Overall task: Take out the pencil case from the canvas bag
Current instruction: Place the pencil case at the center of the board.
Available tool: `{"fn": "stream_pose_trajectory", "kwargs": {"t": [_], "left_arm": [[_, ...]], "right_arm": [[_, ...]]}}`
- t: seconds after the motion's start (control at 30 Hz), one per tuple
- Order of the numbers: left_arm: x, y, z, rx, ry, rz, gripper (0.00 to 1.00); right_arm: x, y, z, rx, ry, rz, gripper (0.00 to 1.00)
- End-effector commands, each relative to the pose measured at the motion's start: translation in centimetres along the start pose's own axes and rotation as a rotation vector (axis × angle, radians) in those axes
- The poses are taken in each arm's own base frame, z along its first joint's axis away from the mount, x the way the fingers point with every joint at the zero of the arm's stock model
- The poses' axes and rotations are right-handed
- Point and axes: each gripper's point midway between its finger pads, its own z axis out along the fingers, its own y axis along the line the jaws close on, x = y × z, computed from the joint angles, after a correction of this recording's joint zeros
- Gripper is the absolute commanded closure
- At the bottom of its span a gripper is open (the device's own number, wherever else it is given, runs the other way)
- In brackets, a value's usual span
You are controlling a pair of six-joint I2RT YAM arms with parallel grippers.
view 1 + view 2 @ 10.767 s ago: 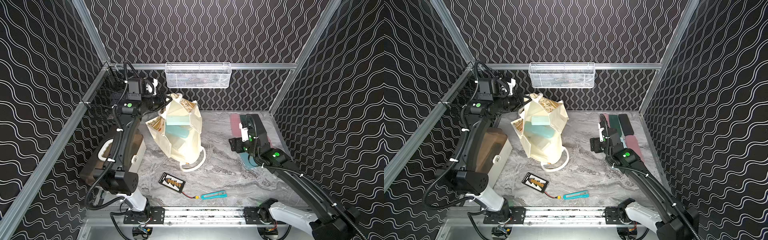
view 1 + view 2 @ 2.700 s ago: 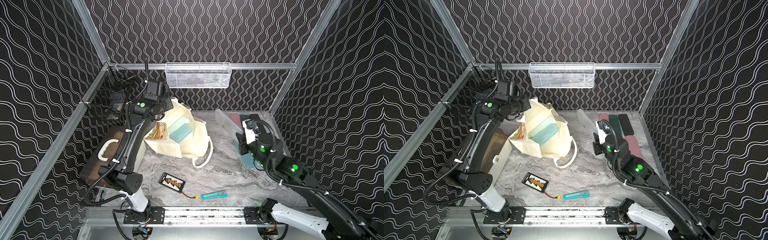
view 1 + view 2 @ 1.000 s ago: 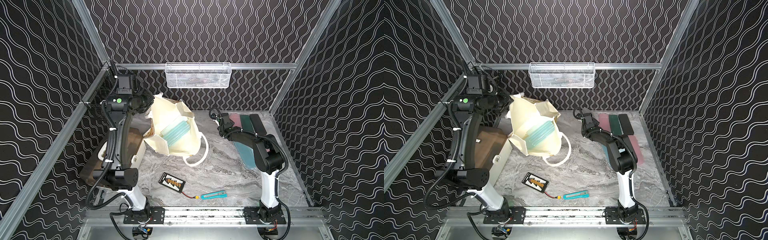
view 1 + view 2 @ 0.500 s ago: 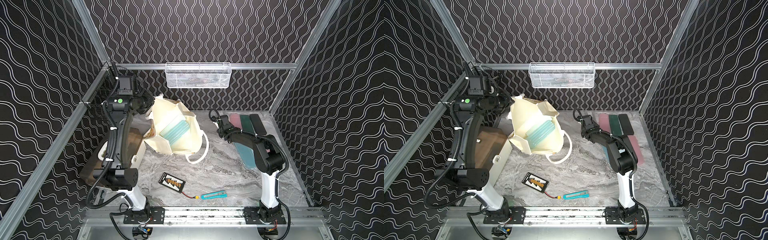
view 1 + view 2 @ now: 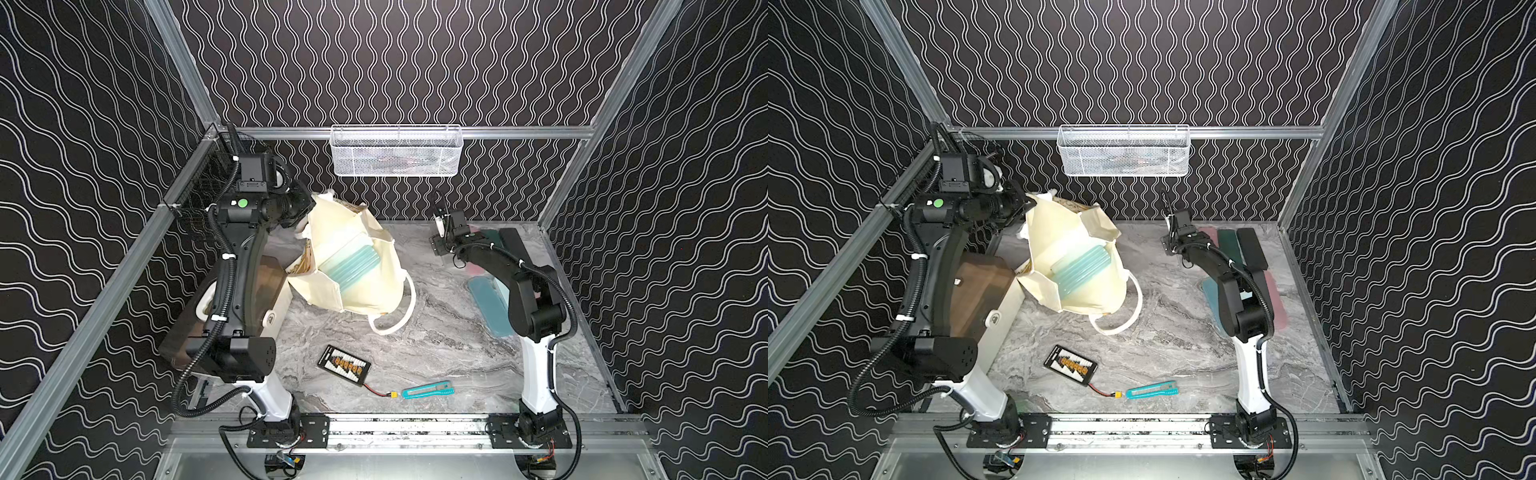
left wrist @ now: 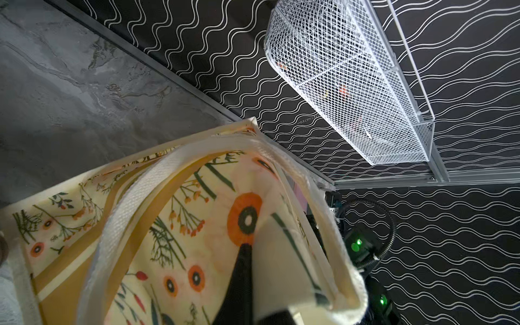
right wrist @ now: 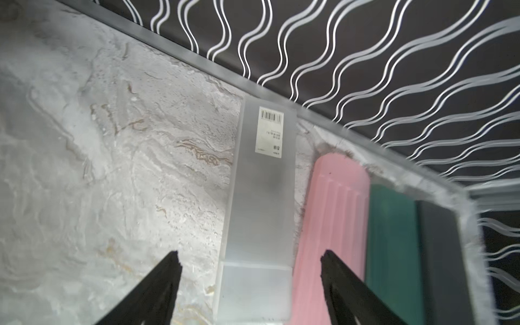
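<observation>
Mid-extraction. Gripped canvas bag (image 5: 365,291) rim with shut left pincer (image 5: 302,218); hung right pincer (image 7: 250,253) wide open, empty, over frosted case (image 7: 261,183) on tabletop (image 5: 436,340). Noted teal pencil case (image 5: 353,268) inside bag; judged brief grip on frosted case next.

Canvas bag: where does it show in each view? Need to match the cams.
Top view: canvas bag left of centre, in front of the wire basket.
Top view: same place, mouth facing up.
Left wrist: close up, printed face and handle.
Right wrist: not in it.
Landmark: wire basket, in all but the right wrist.
</observation>
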Motion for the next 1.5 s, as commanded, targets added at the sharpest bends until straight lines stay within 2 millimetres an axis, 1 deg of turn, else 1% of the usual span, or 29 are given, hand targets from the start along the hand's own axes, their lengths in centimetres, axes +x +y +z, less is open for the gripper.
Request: {"fn": "stream_pose_trajectory", "kwargs": {"t": [0.0, 0.07, 0.2, 0.23, 0.47, 0.77, 1.13, 1.3, 1.4, 1.47], "left_arm": [[-1.6, -2.3, -1.2, 0.095, -0.073, 0.077, 1.00], [-1.5, -2.3, -1.2, 0.100, -0.072, 0.080, 1.00], [-1.5, -2.5, -1.2, 0.109, -0.068, 0.082, 1.00], [-1.5, -2.5, -1.2, 0.110, -0.069, 0.082, 1.00], [-1.5, -2.7, -1.2, 0.119, -0.064, 0.082, 1.00], [-1.4, -2.8, -1.3, 0.125, -0.066, 0.085, 1.00], [-1.4, -2.8, -1.4, 0.128, -0.068, 0.083, 1.00], [-1.3, -2.8, -1.5, 0.128, -0.068, 0.086, 1.00], [-1.3, -2.8, -1.5, 0.127, -0.069, 0.087, 1.00], [-1.3, -2.8, -1.6, 0.126, -0.071, 0.089, 1.00]], "right_arm": [[2.0, 0.2, 0.9, -0.072, 0.106, 0.136, 0.18], [2.2, -0.2, 1.4, -0.086, 0.129, 0.172, 0.14], [2.5, -0.7, 2.2, -0.100, 0.157, 0.206, 0.01], [2.7, -0.7, 2.4, -0.103, 0.166, 0.210, 0.01], [3.5, -0.2, 3.2, -0.131, 0.221, 0.221, 0.01], [5.0, -0.6, 4.4, -0.095, 0.297, 0.219, 0.01], [6.4, -0.5, 4.8, -0.101, 0.342, 0.241, 0.01], [6.8, -0.2, 5.0, -0.109, 0.358, 0.253, 0.05], [7.0, -0.1, 5.0, -0.111, 0.367, 0.260, 0.09], [7.0, -0.1, 5.0, -0.113, 0.369, 0.265, 0.13]]}}
